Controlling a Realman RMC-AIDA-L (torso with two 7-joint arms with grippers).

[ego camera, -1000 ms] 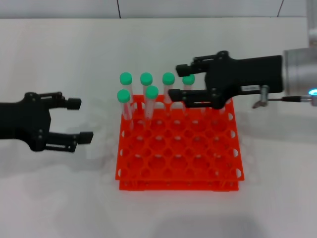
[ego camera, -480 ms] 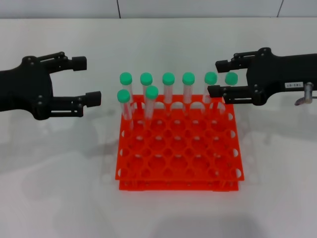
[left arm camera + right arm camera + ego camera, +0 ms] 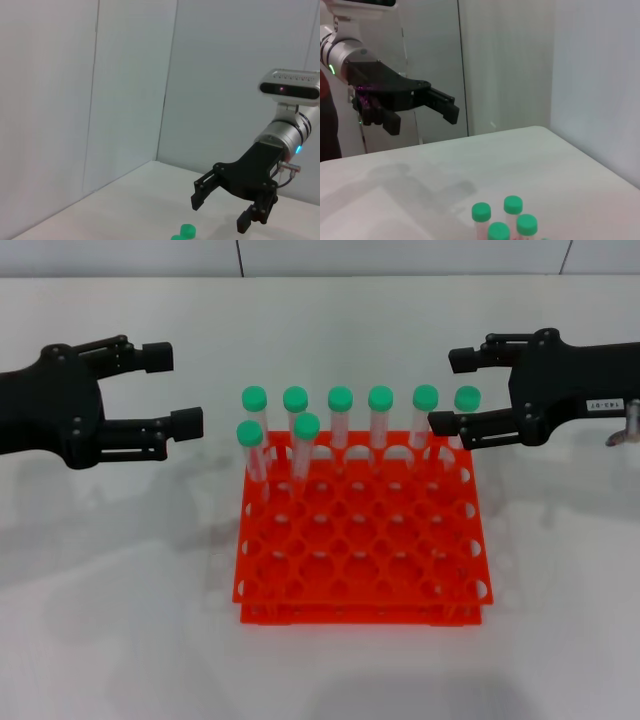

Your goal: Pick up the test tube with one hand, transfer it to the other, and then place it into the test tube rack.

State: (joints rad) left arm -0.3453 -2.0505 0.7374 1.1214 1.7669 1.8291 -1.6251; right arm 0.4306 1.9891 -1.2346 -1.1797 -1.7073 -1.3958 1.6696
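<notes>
Both arms run off the picture edges, so only the black grippers show. The lower halves of the tubes are hard to make out against the orange rack (image 3: pixel 360 530). The right gripper (image 3: pixel 455 390) hangs with fingers spread wide and empty, its tips just beside the test tube (image 3: pixel 466 412) standing in the rack's far right corner hole, not touching it. The left gripper (image 3: pixel 172 388) hangs wide apart and empty, left of the rack, well apart from that tube.
</notes>
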